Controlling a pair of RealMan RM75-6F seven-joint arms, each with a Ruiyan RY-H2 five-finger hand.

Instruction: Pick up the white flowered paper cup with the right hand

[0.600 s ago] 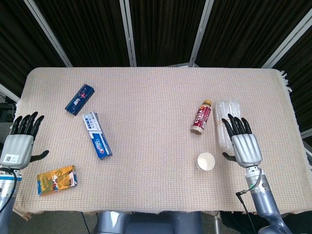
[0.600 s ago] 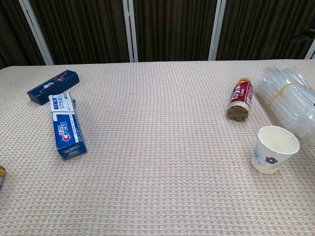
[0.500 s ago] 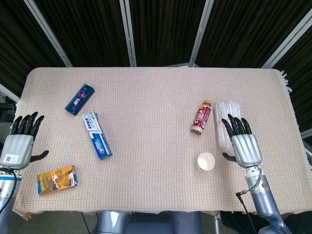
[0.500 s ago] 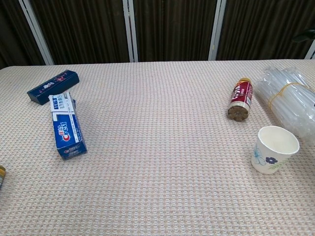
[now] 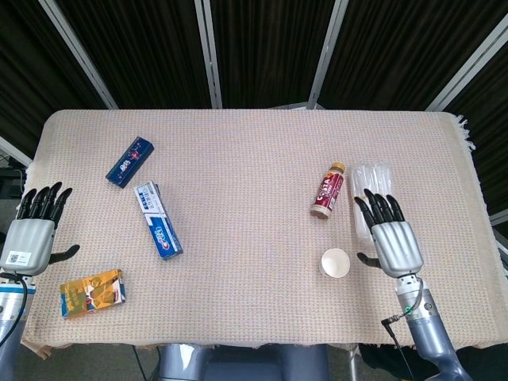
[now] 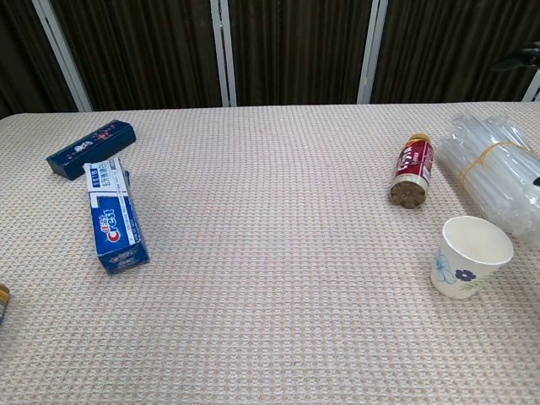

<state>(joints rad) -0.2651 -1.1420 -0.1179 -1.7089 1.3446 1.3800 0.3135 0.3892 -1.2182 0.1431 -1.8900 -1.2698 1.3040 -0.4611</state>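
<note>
Paper cup first, because that is what matters: the white flowered paper cup (image 5: 335,263) stands upright, mouth up, near the front edge of the table (image 5: 238,317) on the robot's right side, and nothing holds it yet.

Going across from the left, the left hand (image 5: 32,234) hangs at the table's left edge with its fingers spread and nothing in them, exactly where it was a moment ago. Just in front of it lies an orange packet (image 5: 92,292), further in a dark blue box (image 5: 129,162) and a Crest toothpaste box (image 5: 158,220), none of them shifted. Past the middle a small red bottle (image 5: 327,191) lies on its side, just behind the cup, with a bundle of clear plastic tubes (image 5: 369,198) to its right.

The one thing that has changed is the right hand (image 5: 390,240). Over the last half second it has slid a little toward the cup, partly covering the tubes, fingers spread, thumb pointing at the cup, palm empty. It is now well above the cup's height, off to its right, apart from it.

I'd say the reach has only just begun; the hand needs to come down as well as sideways and wrap around the cup wall. The cup looks light, so a clumsy nudge could tip it over.
</note>
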